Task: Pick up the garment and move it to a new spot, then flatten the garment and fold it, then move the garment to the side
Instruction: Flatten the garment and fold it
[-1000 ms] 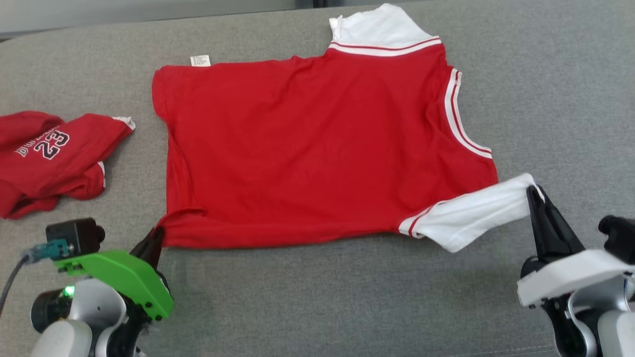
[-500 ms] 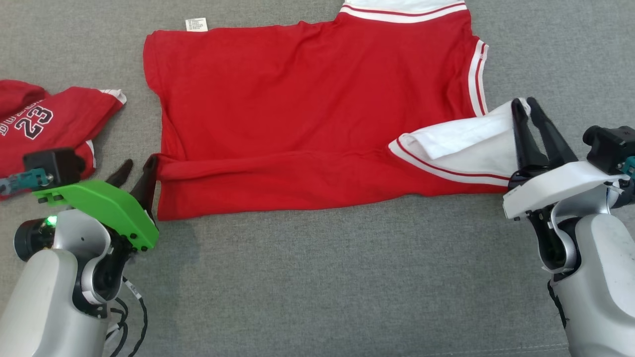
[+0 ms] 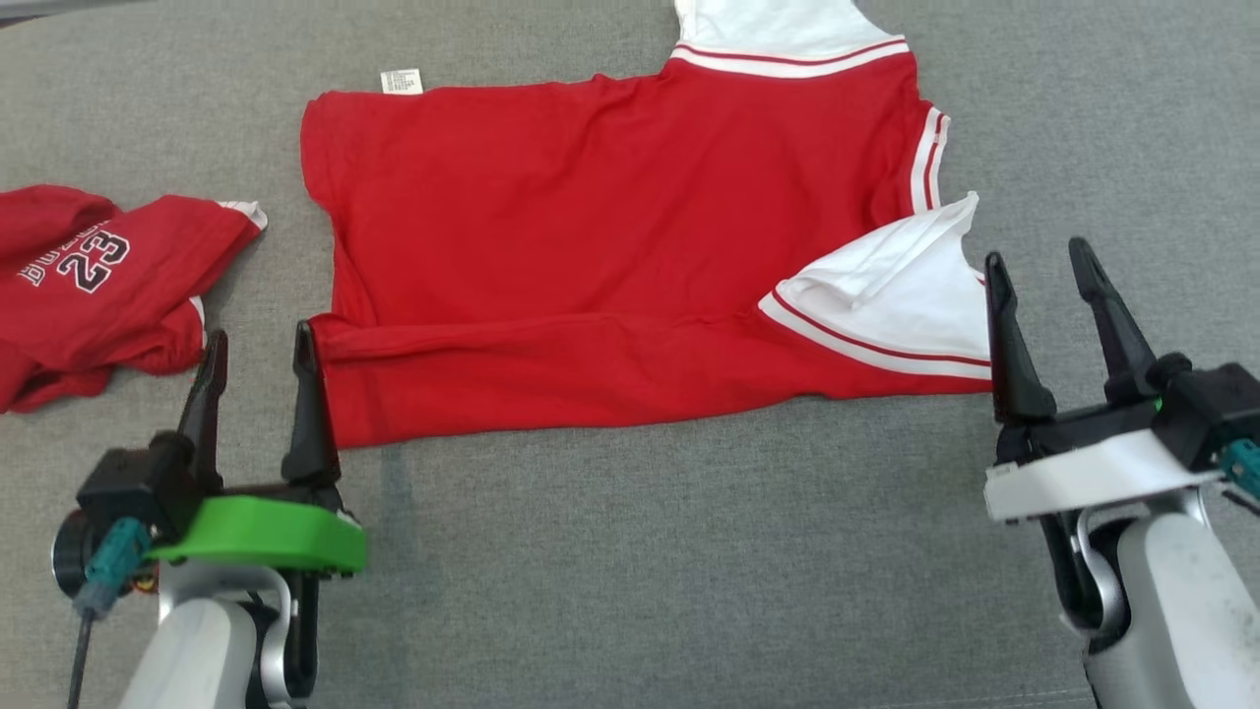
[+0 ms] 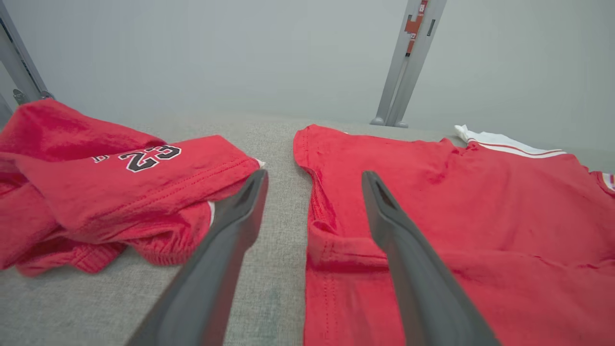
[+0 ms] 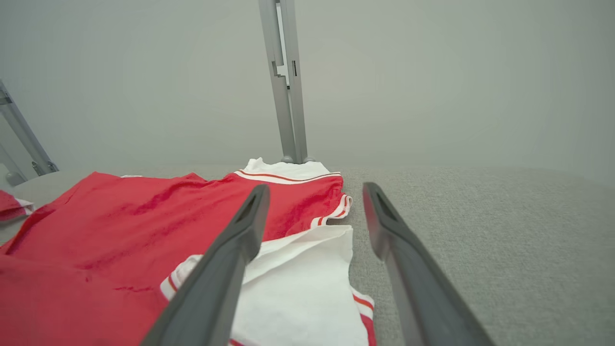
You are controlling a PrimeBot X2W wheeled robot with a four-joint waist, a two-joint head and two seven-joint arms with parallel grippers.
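At 9 o'clock a crumpled red jersey (image 3: 89, 286) numbered 23 is lying close to the left tool (image 3: 259, 331), which is standing at 7 o'clock with its fingers spread apart and holding nothing. A reach drifting outward is risking a snag on that jersey instead of the garment (image 3: 591, 226). The garment is lying spread from the centre toward 12 o'clock. Its near edge is doubled over in a loose, uneven band (image 3: 551, 345), which is probably going to skew or spring open if only 1 layer is getting pinched. At 3 o'clock the white sleeve (image 3: 906, 295) is sitting folded in over the red body, puffed rather than flat, so it is likely to flop out once the cloth is being dragged. The right tool (image 3: 1036, 251), at 4 o'clock, is also gaping and empty, just beside that sleeve. The grey fabric tabletop (image 3: 689, 551) is looking grippy enough to bunch the cloth. Behind it a plain pale wall (image 5: 432, 72) is rising, with a metal post (image 5: 286, 81) standing at the far edge.
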